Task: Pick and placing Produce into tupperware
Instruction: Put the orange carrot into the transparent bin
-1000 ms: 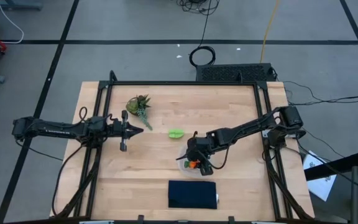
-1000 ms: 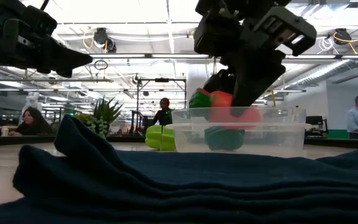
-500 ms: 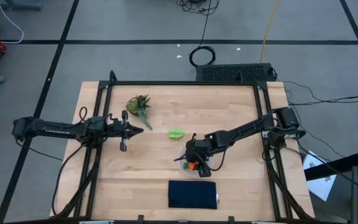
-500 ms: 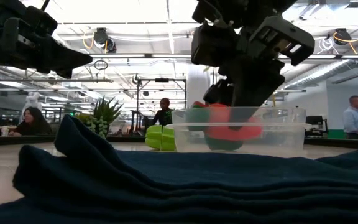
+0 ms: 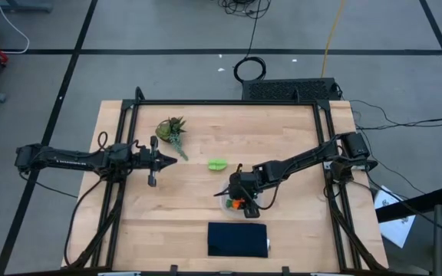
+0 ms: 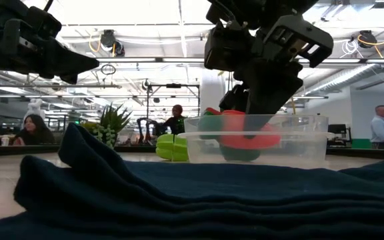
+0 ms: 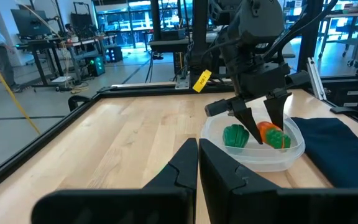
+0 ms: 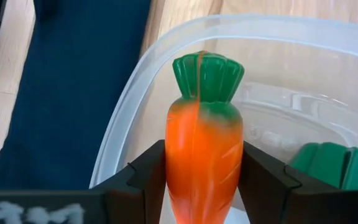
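My right gripper reaches down into the clear tupperware and is shut on the orange carrot. The dark green lump lies on the tupperware's floor beside it. The lime-green piece rests on the wood just beyond the tupperware, toward the far left. My left gripper waits shut above the table's left half, next to the plant sprig. My right gripper pinches the carrot's orange body, below the green top, between its two fingers, which lie across it. The fingers come from above, pointing down. The carrot sits inside the tupperware's walls; whether it touches the floor cannot be seen.
A dark navy cloth lies at the table's near edge, right in front of the tupperware. The leafy plant sprig stands at the far left. People show in the room beyond the table.
My right gripper has gone slightly further down into the tupperware with the carrot. The carrot stood partly above the rim a second ago and now sits slightly lower, between the walls, over the dark green lump.
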